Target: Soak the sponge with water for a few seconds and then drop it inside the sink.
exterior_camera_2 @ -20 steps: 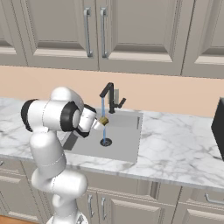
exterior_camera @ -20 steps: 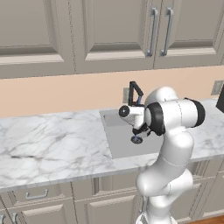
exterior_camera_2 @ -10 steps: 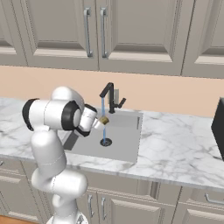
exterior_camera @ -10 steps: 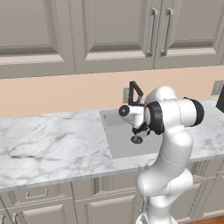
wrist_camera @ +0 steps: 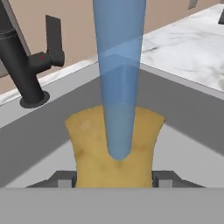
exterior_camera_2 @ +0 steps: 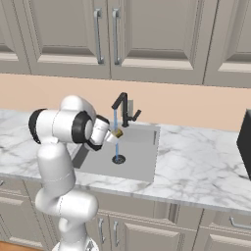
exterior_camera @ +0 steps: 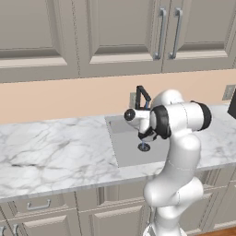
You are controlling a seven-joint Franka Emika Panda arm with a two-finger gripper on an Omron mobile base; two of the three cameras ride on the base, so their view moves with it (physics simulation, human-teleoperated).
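Grey cabinets (exterior_camera_2: 147,34) above a peach wall, white marble counter (exterior_camera: 50,154) below, with sink (exterior_camera_2: 139,157) set into it and black faucet (exterior_camera_2: 122,109) at its far edge. Seen from the right base view: arm reaching over the sink's left part, gripper (exterior_camera_2: 116,135) under the spout, clamped on sponge (exterior_camera_2: 117,133). Water (exterior_camera_2: 115,122) falling in a thin pale-blue stream from the spout onto the sponge, continuing down to the round drain (exterior_camera_2: 117,159). Sponge held well above the basin floor, right in the stream's path, near the faucet.

From the hand view: sponge (wrist_camera: 114,148) pinched between the two fingers (wrist_camera: 65,178), yellow-orange face turned up, sides slightly drawn in where gripped. Water (wrist_camera: 119,74) striking the sponge's middle. Faucet base (wrist_camera: 30,65) and handle standing at upper left on the sink's rim, grey sink wall (wrist_camera: 183,105) behind, marble counter (wrist_camera: 188,39) at upper right.

From the left base view: gripper (exterior_camera: 146,133) mostly hidden behind the arm's wrist, faucet (exterior_camera: 142,94) just past it, drain (exterior_camera: 144,147) showing below, sink (exterior_camera: 122,147) open to the left. Dark object (exterior_camera_2: 245,142) standing at the counter's far right edge.
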